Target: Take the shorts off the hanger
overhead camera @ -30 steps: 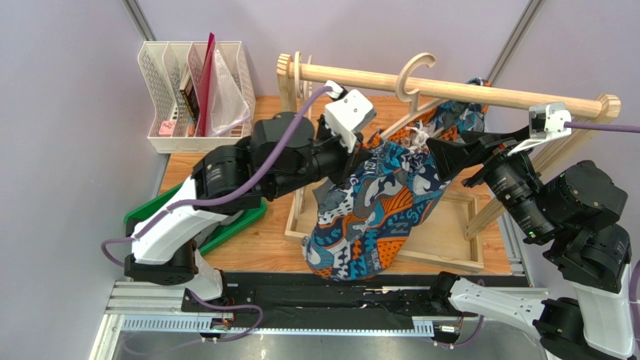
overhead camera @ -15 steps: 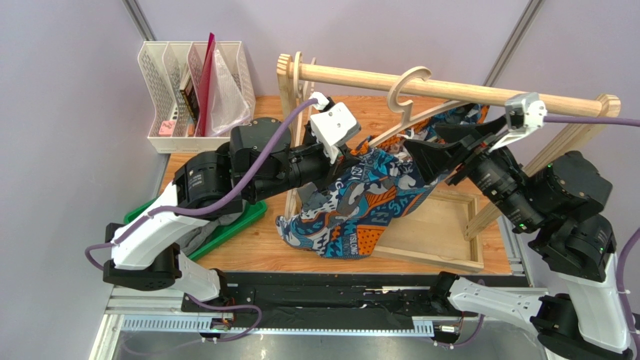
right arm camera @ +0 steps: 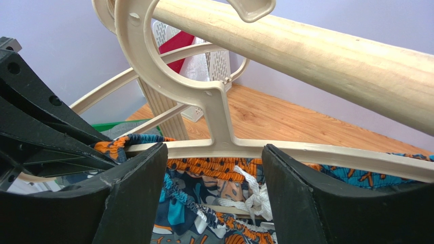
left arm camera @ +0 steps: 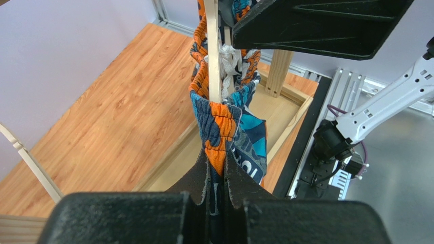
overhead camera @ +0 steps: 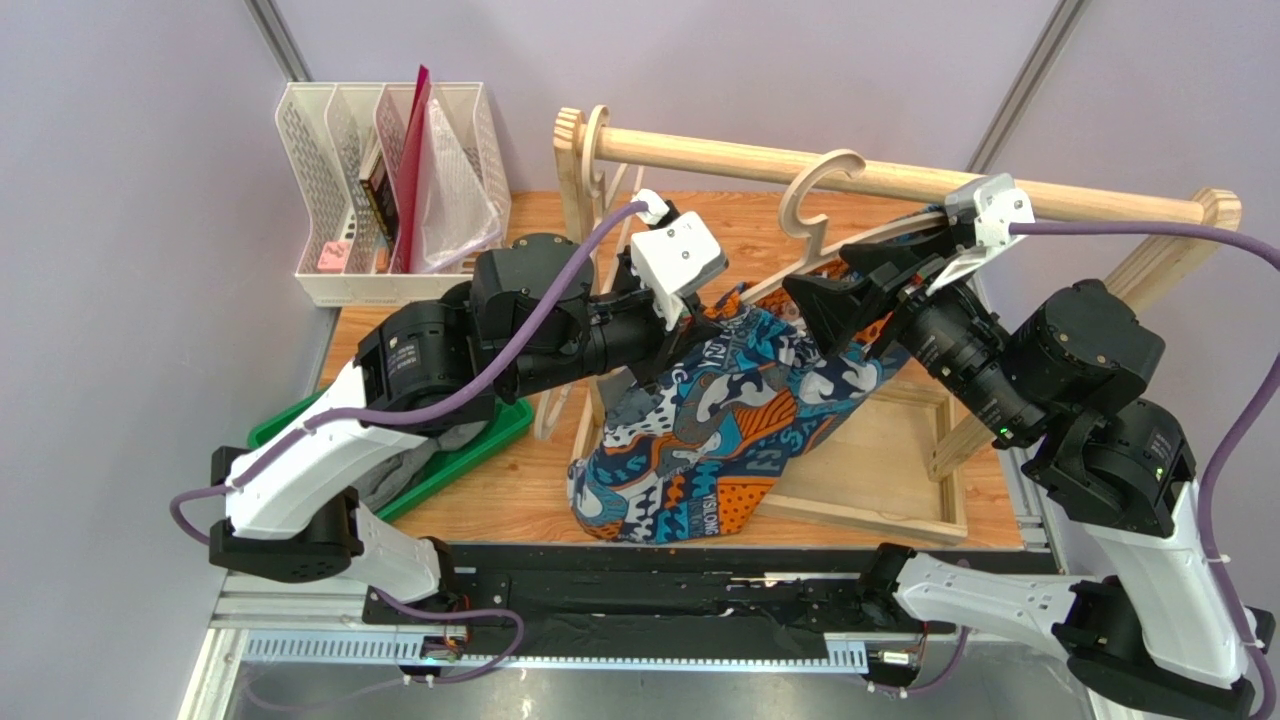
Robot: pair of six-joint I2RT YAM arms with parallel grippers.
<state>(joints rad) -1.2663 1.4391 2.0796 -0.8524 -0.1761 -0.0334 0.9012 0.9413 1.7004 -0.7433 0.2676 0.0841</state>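
1. Blue, orange and teal shorts (overhead camera: pixel 721 435) hung from the cream hanger (right arm camera: pixel 219 117), their waistband looped over its lower bar, below the wooden rail (overhead camera: pixel 902 180).
2. Your left gripper (left arm camera: pixel 216 195) was clamped on the waistband's orange-and-blue edge, with cloth pinched between both pads.
3. Your right gripper (right arm camera: pixel 213 152) stood with jaws apart, one finger on each side of the hanger's neck, just under the rail, gripping nothing.
4. The shorts' loose end draped down over the wooden base frame (overhead camera: pixel 887 465).
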